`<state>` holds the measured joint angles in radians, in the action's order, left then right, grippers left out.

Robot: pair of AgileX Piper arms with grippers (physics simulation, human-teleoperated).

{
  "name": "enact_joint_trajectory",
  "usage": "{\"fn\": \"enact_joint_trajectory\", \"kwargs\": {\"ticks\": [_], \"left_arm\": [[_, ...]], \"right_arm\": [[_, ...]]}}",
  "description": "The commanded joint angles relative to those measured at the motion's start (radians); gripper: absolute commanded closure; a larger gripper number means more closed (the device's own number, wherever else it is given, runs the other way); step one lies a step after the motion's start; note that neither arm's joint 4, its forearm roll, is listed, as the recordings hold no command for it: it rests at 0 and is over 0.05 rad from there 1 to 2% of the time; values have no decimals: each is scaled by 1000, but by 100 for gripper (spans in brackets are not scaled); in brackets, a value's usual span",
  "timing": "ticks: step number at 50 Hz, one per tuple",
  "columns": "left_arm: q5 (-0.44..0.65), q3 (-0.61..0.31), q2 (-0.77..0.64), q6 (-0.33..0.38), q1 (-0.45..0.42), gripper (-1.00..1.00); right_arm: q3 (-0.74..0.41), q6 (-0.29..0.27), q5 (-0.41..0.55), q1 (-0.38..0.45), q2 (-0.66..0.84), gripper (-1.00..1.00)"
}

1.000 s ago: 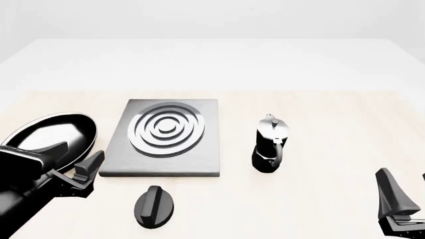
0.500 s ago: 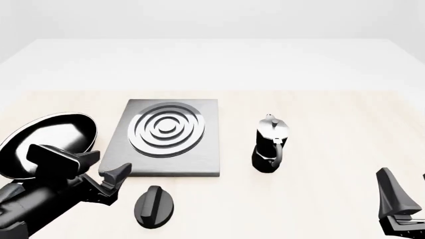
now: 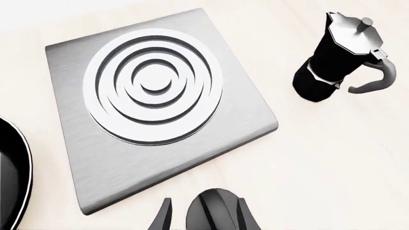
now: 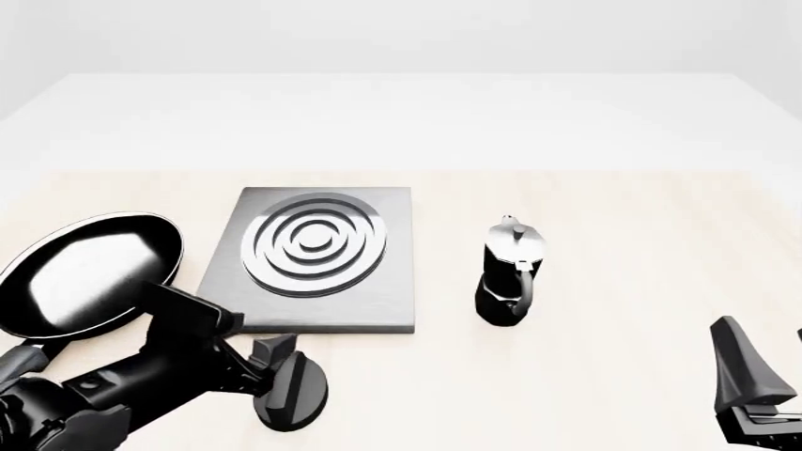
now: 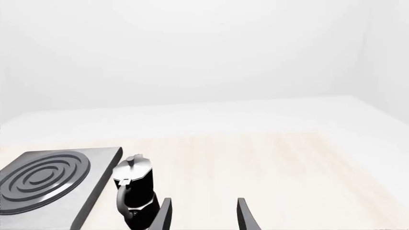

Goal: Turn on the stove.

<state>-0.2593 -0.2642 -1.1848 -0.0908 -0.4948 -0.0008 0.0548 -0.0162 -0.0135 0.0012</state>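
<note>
Stove knob (image 4: 293,393) first: your target sits on the pale wooden table (image 4: 602,244) just in front of the stove slab (image 4: 310,261), a small black round piece with a raised ridge, near the slab's front edge but apart from it. You can see the slab lying flat left of the table's middle, with its silver concentric rings (image 4: 314,243) set toward the far half.

Your left gripper (image 4: 278,362) is at the knob. In the left wrist view the knob's ridge (image 3: 215,214) stands between the two fingers (image 3: 163,219), which sit parted on either side of it; you cannot tell from these frames whether the pads actually press the ridge or stand just clear. From the front, the left arm comes in low from the near left corner, its black body crossing in front of the frying pan's handle.

That glossy black frying pan (image 4: 84,275) lies to the left of the slab, close beside it. On the other side, the black-and-silver moka pot (image 4: 512,274) stands upright, well apart from the slab's right edge, its handle turned toward you.

Your right gripper (image 5: 202,213) hangs at the near right of the table, its fingers spread wide with nothing between them, well away from the pot and the stove.
</note>
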Motion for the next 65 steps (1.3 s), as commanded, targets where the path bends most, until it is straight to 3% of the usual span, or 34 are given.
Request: {"fn": "enact_joint_trajectory", "kwargs": {"ticks": [1,10,56,65], "left_arm": [[-34,-6,-94,-61,-36,-100],[-52,-7,-146,-99,-53,-100],[-188,22,-326,-131,-67,-100],[-169,20,-295,-112,-28,-100]], "right_arm": [[0,7,5,2,2,-100],[0,12,5,4,5,-100],[0,16,-3,-1,0,-100],[0,15,-2,0,0,-100]]}}
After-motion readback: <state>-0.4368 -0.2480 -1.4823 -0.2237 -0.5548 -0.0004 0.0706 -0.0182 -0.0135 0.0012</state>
